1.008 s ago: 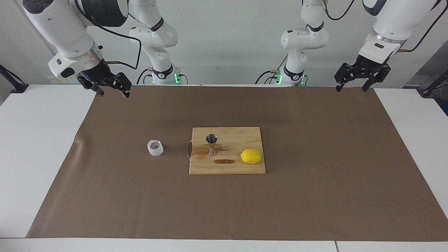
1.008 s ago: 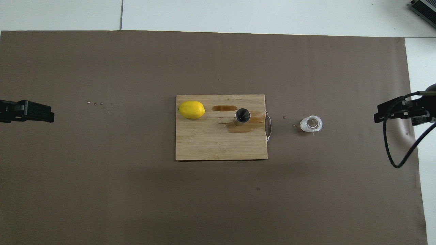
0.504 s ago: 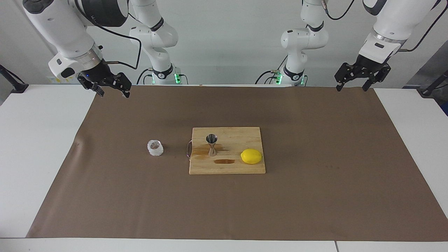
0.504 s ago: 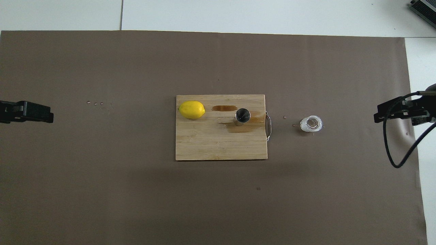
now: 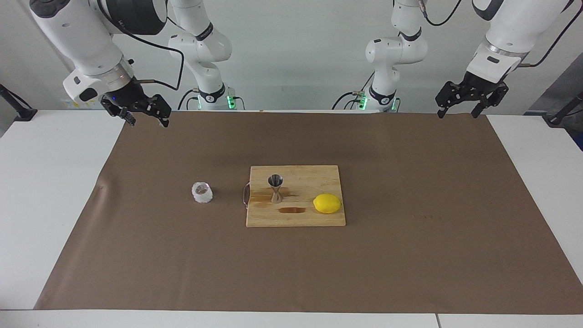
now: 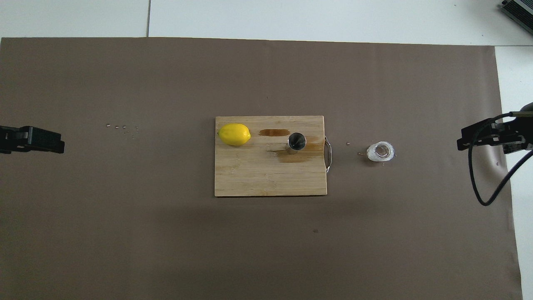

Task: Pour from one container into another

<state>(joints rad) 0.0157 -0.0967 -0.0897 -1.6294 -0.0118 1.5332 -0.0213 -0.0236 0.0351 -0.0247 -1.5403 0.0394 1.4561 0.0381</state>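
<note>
The clear bumpy glass cup stands upright on the brown paper beside the cutting board's handle, toward the right arm's end; it also shows in the overhead view. The steel hourglass jigger stands upright on the wooden board, also seen from above. My right gripper hangs open and empty over the middle of the paper's end, just beyond the cup; it shows in the overhead view. My left gripper hangs open and empty over the other end, also seen from above.
The wooden cutting board lies mid-table with a metal handle toward the glass cup. A yellow lemon lies on it beside the jigger. Dark wet stains mark the board. Small droplets dot the paper.
My left gripper has drifted very slightly outward toward its end of the table. The right arm, cup and jigger have not moved.
</note>
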